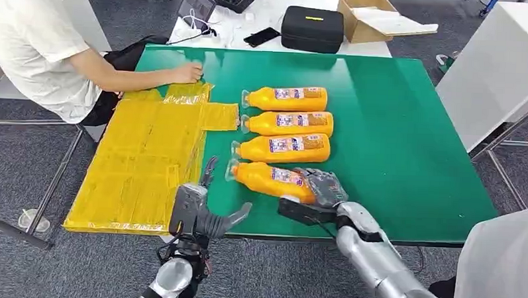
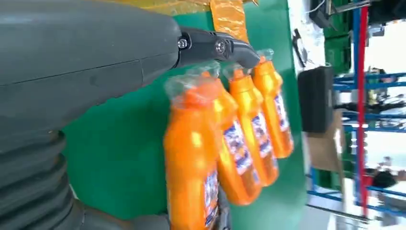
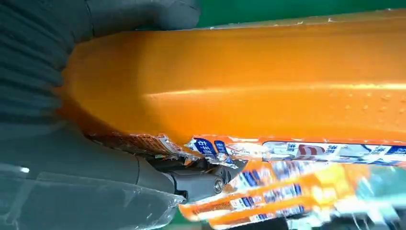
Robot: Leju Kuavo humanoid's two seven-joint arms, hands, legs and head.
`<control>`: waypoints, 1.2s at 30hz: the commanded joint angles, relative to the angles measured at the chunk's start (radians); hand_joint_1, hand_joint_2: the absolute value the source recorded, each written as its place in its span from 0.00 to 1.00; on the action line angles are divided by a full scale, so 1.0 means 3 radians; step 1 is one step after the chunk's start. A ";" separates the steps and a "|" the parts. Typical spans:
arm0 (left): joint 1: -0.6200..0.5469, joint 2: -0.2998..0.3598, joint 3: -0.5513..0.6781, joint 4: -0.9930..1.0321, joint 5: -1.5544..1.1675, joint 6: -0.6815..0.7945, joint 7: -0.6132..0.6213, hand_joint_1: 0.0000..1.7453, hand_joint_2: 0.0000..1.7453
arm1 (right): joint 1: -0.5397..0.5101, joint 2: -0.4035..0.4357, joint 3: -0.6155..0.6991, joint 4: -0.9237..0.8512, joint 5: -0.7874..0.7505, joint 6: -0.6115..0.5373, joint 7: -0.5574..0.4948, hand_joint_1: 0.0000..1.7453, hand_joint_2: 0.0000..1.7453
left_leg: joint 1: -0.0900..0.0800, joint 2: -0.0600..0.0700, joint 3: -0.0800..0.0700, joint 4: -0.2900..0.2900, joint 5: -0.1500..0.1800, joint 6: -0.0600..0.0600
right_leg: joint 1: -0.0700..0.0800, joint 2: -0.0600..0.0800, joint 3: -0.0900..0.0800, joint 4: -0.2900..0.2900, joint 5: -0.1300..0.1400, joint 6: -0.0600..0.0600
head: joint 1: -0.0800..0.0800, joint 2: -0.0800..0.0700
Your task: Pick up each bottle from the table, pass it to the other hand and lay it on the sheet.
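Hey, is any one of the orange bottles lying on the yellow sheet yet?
No. In the head view three orange bottles lie on the green table, right of the yellow sheet, and the fourth is in the right hand.

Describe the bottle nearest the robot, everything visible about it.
The nearest bottle is glossy orange plastic with a blue-and-white label and a clear wrap over its cap. It is being lifted off the green table, cap toward the yellow sheet, slightly askew from the other three. The right hand grips its base end.
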 commanded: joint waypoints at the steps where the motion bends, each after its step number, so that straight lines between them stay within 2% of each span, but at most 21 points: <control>1: 0.0257 0.0235 -0.0116 -0.0569 0.0466 -0.0203 -0.0175 0.00 1.00 | 0.0659 0.0306 -0.0795 -0.0794 -0.0692 -0.0306 -0.0372 1.00 1.00 | 0.0001 0.0007 0.0011 -0.0005 -0.0007 -0.0002 | 0.0003 0.0002 0.0008 -0.0002 -0.0005 -0.0009 | 0.0000 0.0000; 4: 0.0416 0.0308 -0.0106 -0.0888 0.0548 -0.0186 -0.0355 0.00 1.00 | 0.0740 0.0379 -0.1044 -0.1031 -0.0830 -0.0592 -0.0479 1.00 1.00 | -0.0001 0.0007 0.0009 -0.0003 -0.0008 -0.0002 | 0.0002 0.0000 0.0005 0.0002 -0.0009 -0.0012 | -0.0001 0.0000; 8: 0.0534 0.0346 -0.0070 -0.1212 0.0703 -0.0188 -0.0395 0.00 1.00 | 0.0842 0.0405 -0.1208 -0.1103 -0.0832 -0.0767 -0.0564 1.00 1.00 | 0.0000 0.0007 -0.0013 0.0000 -0.0006 0.0000 | 0.0001 0.0002 -0.0014 0.0006 -0.0008 -0.0007 | -0.0003 0.0000; 11: 0.0549 0.0375 -0.0074 -0.1214 0.0922 -0.0353 -0.0201 0.00 1.00 | 0.0924 0.0471 -0.1284 -0.1157 -0.0919 -0.0812 -0.0758 1.00 1.00 | 0.0002 0.0002 -0.0022 -0.0002 -0.0003 0.0001 | 0.0003 0.0000 -0.0019 0.0002 -0.0007 -0.0006 | -0.0003 0.0000; 13: 0.0555 0.0386 -0.0055 -0.1091 0.1530 -0.0876 0.0202 0.00 1.00 | 0.0936 0.0510 -0.1188 -0.1234 -0.0941 -0.0740 -0.0870 1.00 1.00 | 0.0001 0.0002 -0.0020 -0.0003 -0.0004 0.0001 | 0.0002 0.0000 -0.0017 0.0001 -0.0009 -0.0006 | -0.0001 0.0000; 14: 0.0543 0.0396 -0.0066 -0.0999 0.1517 -0.0928 0.0150 0.00 1.00 | 0.0928 0.0547 -0.1106 -0.1280 -0.1088 -0.0517 -0.0882 1.00 1.00 | 0.0000 0.0003 -0.0012 -0.0005 -0.0007 0.0002 | 0.0001 0.0000 -0.0010 0.0001 -0.0013 -0.0009 | -0.0001 0.0000; 17: 0.0459 0.0382 -0.0130 -0.0816 0.1593 -0.1095 0.0194 0.00 1.00 | 0.0864 0.0564 -0.0831 -0.1326 -0.1188 -0.0275 -0.0857 1.00 1.00 | -0.0001 0.0008 -0.0018 -0.0004 -0.0008 0.0001 | -0.0001 0.0008 -0.0015 0.0003 -0.0015 -0.0002 | 0.0000 0.0000; 19: 0.0359 0.0384 -0.0208 -0.0697 0.1528 -0.1138 0.0207 0.00 1.00 | 0.0749 0.0551 -0.0612 -0.1223 -0.1156 -0.0179 -0.0828 1.00 1.00 | -0.0001 0.0015 -0.0014 -0.0003 -0.0011 -0.0001 | 0.0000 0.0014 -0.0016 0.0004 -0.0015 -0.0003 | -0.0001 0.0000; 21: 0.0247 0.0352 -0.0262 -0.0521 0.1481 -0.1150 0.0271 0.00 1.00 | 0.0610 0.0578 -0.0461 -0.1065 -0.1105 -0.0161 -0.0794 1.00 1.00 | 0.0000 0.0004 -0.0028 -0.0004 -0.0004 -0.0002 | 0.0000 0.0005 -0.0028 0.0002 -0.0010 0.0000 | -0.0003 0.0000; 23: 0.0185 0.0305 -0.0259 -0.0359 0.1658 -0.1246 0.0476 0.00 1.00 | 0.0499 0.0595 -0.0354 -0.0908 -0.1131 -0.0103 -0.0759 1.00 1.00 | 0.0001 0.0005 -0.0026 -0.0004 -0.0004 -0.0001 | 0.0001 0.0006 -0.0026 0.0001 -0.0010 0.0000 | -0.0001 0.0000; 34: 0.0172 0.0297 -0.0275 -0.0301 0.1661 -0.1242 0.0468 0.00 1.00 | 0.0471 0.0595 -0.0330 -0.0849 -0.1136 -0.0105 -0.0764 1.00 1.00 | 0.0002 0.0003 -0.0014 -0.0005 -0.0008 0.0002 | 0.0001 0.0002 -0.0010 -0.0001 -0.0017 -0.0002 | -0.0001 0.0000; 36: 0.0121 0.0286 -0.0316 -0.0235 0.1651 -0.1237 0.0461 0.00 1.00 | 0.0431 0.0573 -0.0246 -0.0787 -0.1155 -0.0022 -0.0734 1.00 1.00 | 0.0002 0.0000 -0.0027 -0.0004 -0.0004 0.0000 | 0.0001 0.0001 -0.0022 0.0000 -0.0013 0.0001 | -0.0003 0.0000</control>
